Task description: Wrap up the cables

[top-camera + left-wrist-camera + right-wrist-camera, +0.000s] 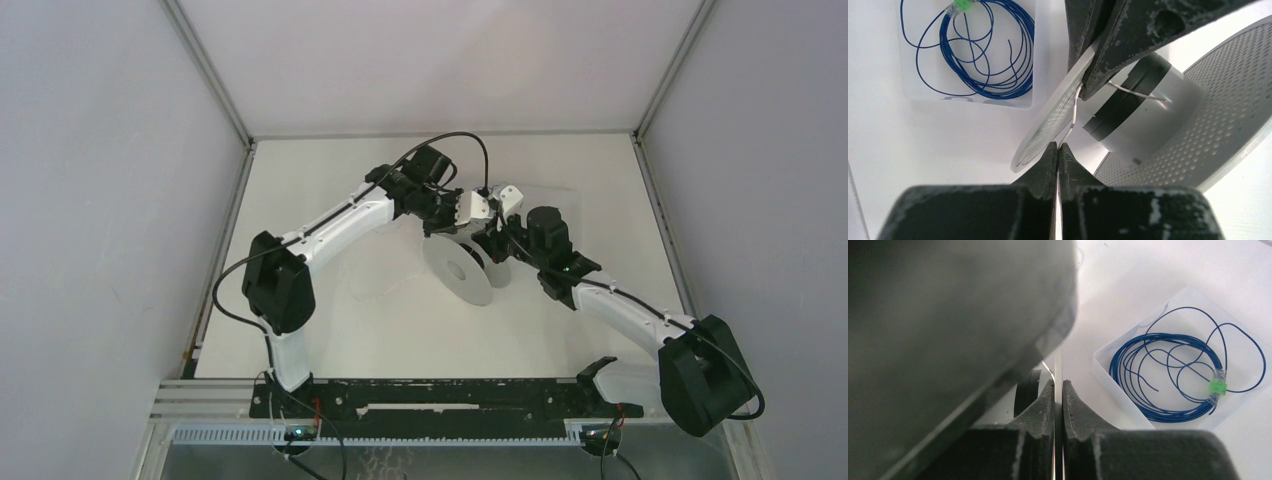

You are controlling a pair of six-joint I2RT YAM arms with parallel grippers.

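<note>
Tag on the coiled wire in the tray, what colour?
Green tag; right wrist view shows it best.

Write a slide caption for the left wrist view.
Left gripper jaws pinch the white wire at the spool; blue coil in tray.

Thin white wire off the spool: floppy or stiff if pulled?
Probably floppy: the thin white wire curves loosely between the white perforated spool and the left gripper. Likely slips easily, being far finer than the fingers pinching it.

White cable; white spool is showing dotted perforations, black band; blue coil is bearing green tag.
</note>
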